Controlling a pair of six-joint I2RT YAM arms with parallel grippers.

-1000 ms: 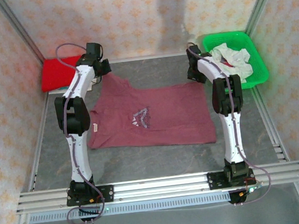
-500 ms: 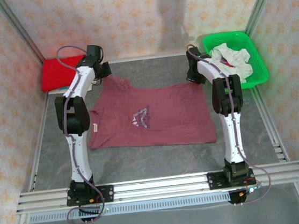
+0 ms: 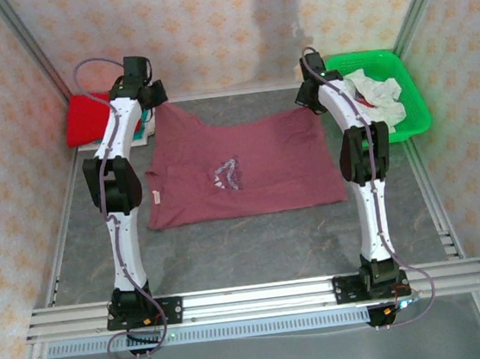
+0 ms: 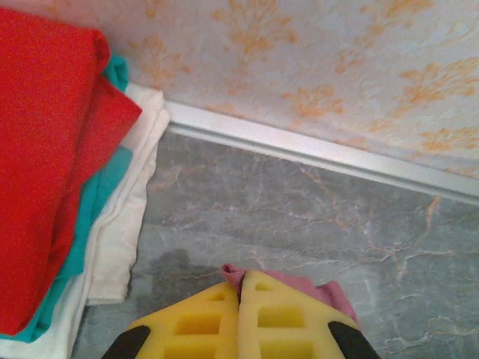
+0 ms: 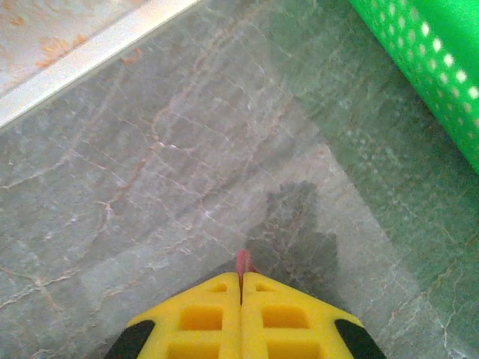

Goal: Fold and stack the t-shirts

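Grey marbled tabletop (image 3: pixel 255 238) boxed in by patterned walls, with a green basket (image 3: pixel 363 56) at the far right corner. Spread just left of that basket: maroon t-shirt (image 3: pixel 248 170), print up, long axis running sideways, toward and away from the basket. Seems to point neck away from the basket, straight hem toward it.

Pinched at both far corners. Right gripper (image 5: pixel 241 280): jaws pressed together on a sliver of maroon cloth at the corner nearest the basket. Left gripper (image 4: pixel 241 288): jaws likewise clamped on a maroon fold at the corner farthest from it. Each arm nearer its own corner, cloth trailing back from the jaws toward the bases.

Probably calls for carrying that far edge over onto the near one, across the short axis.

Well left of the basket, past the shirt: folded red t-shirt (image 4: pixel 45 149) on teal t-shirt (image 4: pixel 82 224) on white t-shirt (image 4: pixel 127 224).
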